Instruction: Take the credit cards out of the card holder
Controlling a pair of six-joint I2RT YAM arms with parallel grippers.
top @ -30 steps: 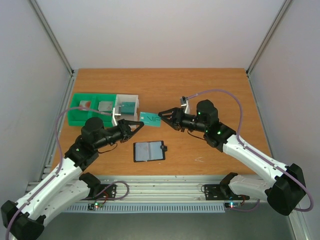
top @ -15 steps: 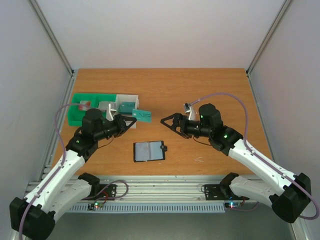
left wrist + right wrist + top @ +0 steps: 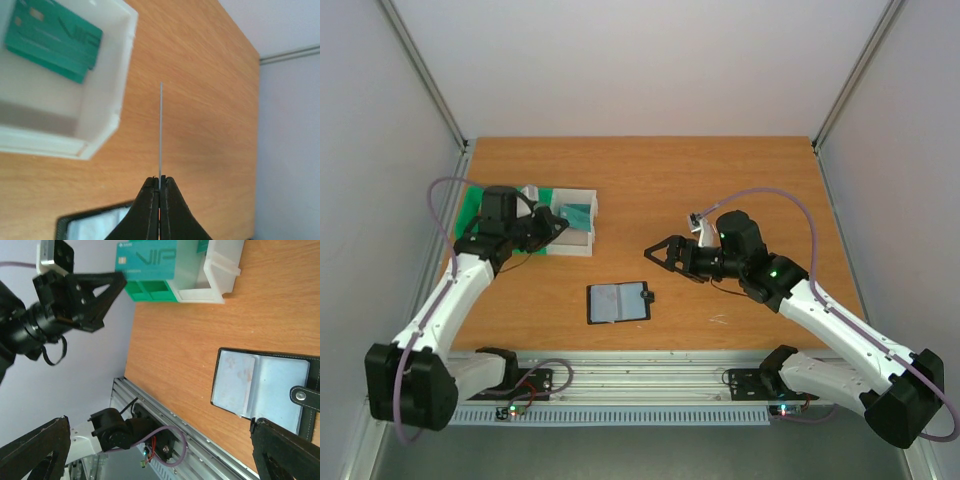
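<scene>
The black card holder (image 3: 618,302) lies open and flat on the table, its grey-blue pockets up and its clasp tab to the right. The right wrist view shows the card holder (image 3: 265,387) close below that camera. My left gripper (image 3: 557,222) is shut on a teal credit card (image 3: 577,213) held over the white tray (image 3: 582,250). In the left wrist view that card (image 3: 161,130) appears edge-on, pinched at my left gripper (image 3: 160,181). More teal cards (image 3: 50,40) lie in the tray. My right gripper (image 3: 658,254) hangs open and empty right of the holder.
A green tray (image 3: 472,210) adjoins the white tray along the table's left side. The aluminium rail (image 3: 650,365) runs along the near edge. The enclosure's walls stand on both sides.
The right gripper opened wider, already free of the teal card, then drew back slightly. My left arm swung left with the card, from the table's middle to over the white tray.
</scene>
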